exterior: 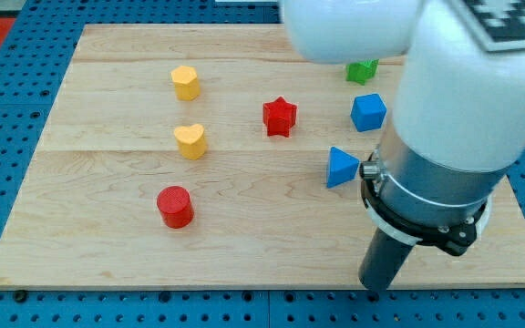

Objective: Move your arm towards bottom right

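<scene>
Arm: white and grey xArm body (445,137) fills the view's right side, coming in from the top and narrowing to a dark rod
My tip: (375,288) dark rod end, down on the board close to its bottom edge, toward the view's bottom right
Tool state: plain rod with nothing that opens or closes; holds nothing, touches no block
Tip vs blocks: below and slightly right of the blue triangle, apart from it; well apart from everything else
Blue triangle: (340,169) right of centre, just beside the arm's grey collar; cannot tell if they touch
Blue cube: (368,112) above the triangle, next to the arm body
Green block: (362,70) near the view's top, partly hidden by the arm, shape unclear
Red star: (280,117) centre of the board, left of the blue cube
Yellow hexagon: (185,82) upper left area
Yellow heart: (190,141) directly below the hexagon, near it
Red cylinder: (175,206) lower left, below the heart, upright
Board: (108,246) light wooden top, lying on a blue perforated base (7,182)
Marker: black and white patterned tag (518,23) on the arm at the view's top right, partly cut off
</scene>
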Robot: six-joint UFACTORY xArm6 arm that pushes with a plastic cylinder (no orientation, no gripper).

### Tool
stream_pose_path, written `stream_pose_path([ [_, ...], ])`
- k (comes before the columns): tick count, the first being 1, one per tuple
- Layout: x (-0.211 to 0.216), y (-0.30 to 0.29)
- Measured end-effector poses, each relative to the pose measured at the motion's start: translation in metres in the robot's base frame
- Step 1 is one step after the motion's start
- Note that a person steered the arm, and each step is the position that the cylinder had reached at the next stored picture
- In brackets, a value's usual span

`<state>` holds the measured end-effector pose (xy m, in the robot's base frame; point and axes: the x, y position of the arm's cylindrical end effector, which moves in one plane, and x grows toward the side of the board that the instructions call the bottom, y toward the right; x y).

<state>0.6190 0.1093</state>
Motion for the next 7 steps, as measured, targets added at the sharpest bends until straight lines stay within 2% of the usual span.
stream_pose_path([
  [2, 0.000, 0.009],
  [4, -0.025, 0.140],
  [7, -0.025, 0.168],
])
